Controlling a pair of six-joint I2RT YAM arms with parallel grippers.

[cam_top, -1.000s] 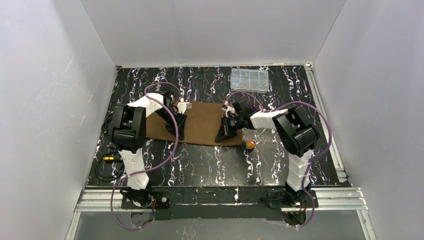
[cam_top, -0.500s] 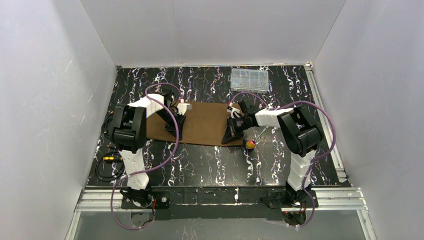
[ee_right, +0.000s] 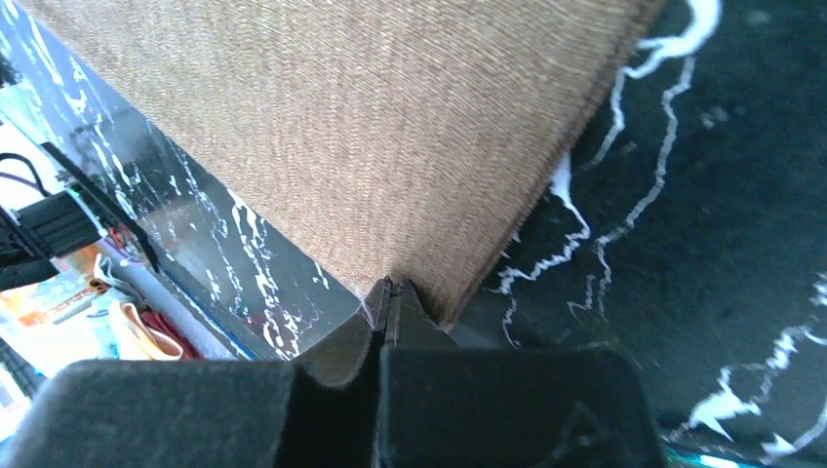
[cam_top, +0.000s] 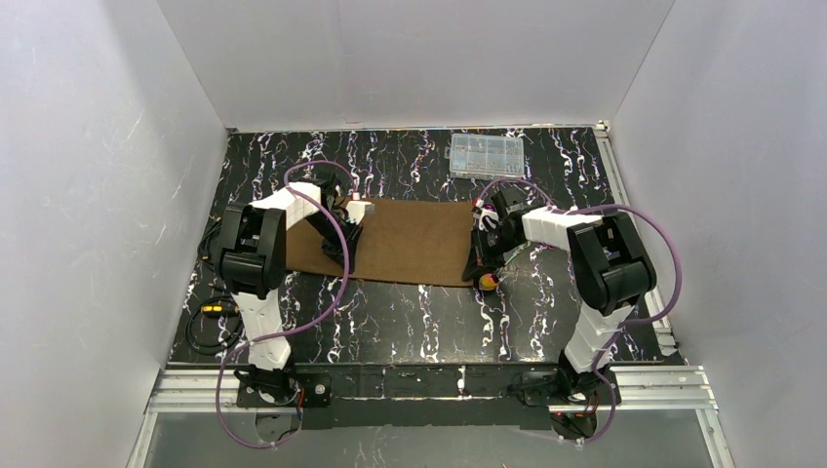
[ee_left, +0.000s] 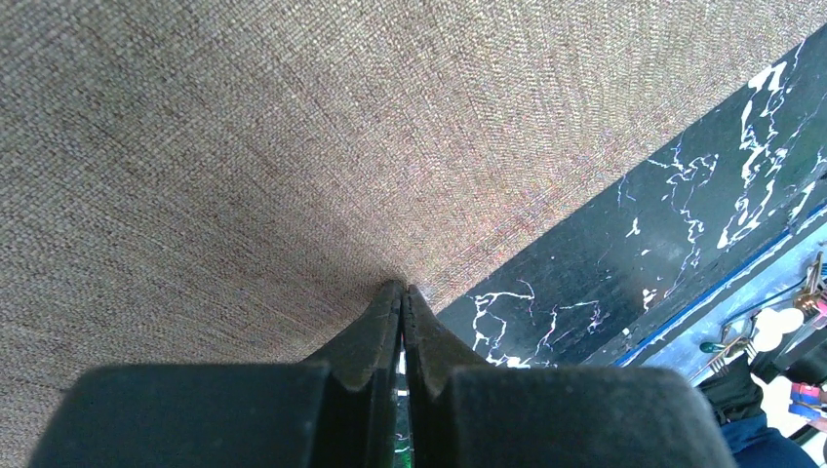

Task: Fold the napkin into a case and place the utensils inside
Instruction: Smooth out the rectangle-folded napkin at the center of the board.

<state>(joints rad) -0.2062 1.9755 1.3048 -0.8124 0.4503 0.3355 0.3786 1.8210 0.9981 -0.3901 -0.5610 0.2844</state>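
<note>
Your left gripper (ee_left: 401, 292) is pressed together, pinching the napkin (cam_top: 410, 239) at its near edge. Your right gripper (ee_right: 391, 288) pinches the near right corner. Napkin lies spread on the bench (cam_top: 410, 322); gold-orange utensil (cam_top: 487, 282) just beside that corner.

Bright, even light from above — shadows stay soft. Wrist views render the napkin (ee_left: 244, 146) weave sharply, darkened slightly beside the left claw (ee_left: 401, 292).
</note>
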